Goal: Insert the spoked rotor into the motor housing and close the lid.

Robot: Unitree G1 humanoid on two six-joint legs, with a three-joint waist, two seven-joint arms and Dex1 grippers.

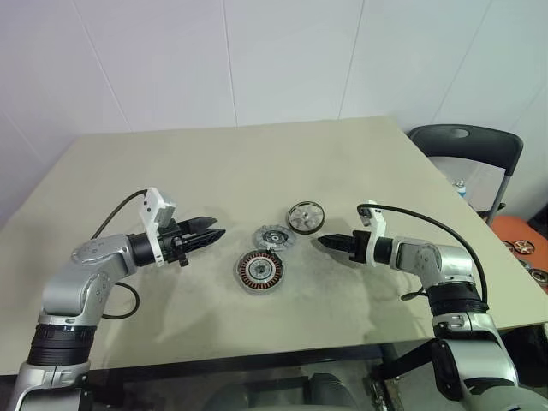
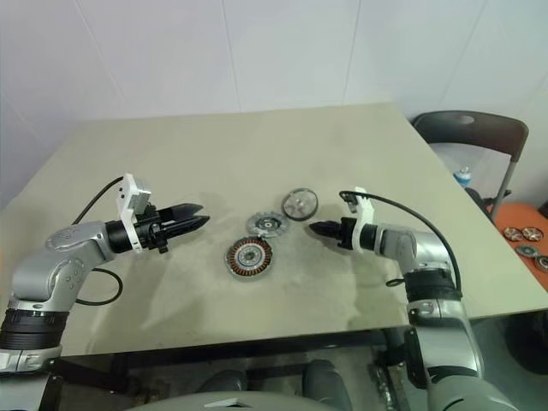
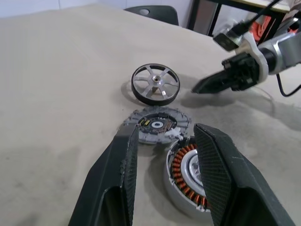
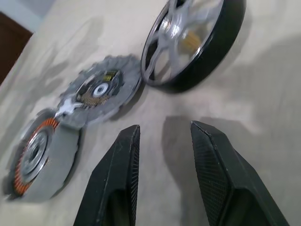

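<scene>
Both grippers, left gripper (image 1: 216,233) and right gripper (image 1: 325,242), are hovering apart-jawed and empty; right should be straddling the spoked rotor (image 1: 305,217) rim squarely before lifting toward the motor housing (image 1: 259,271).

The counter (image 1: 171,163) is a wide beige top with a plain, slightly mottled surface. Three round parts lie on it near the middle, close together. The motor housing (image 1: 259,271) lies flat, nearest to the front edge, its copper windings facing up. Just behind it lies the lid (image 1: 274,237); their edges seem to touch, but this is hard to tell. The spoked rotor (image 1: 306,217) rests a little further back, just beside the lid, apart from the housing.
</scene>
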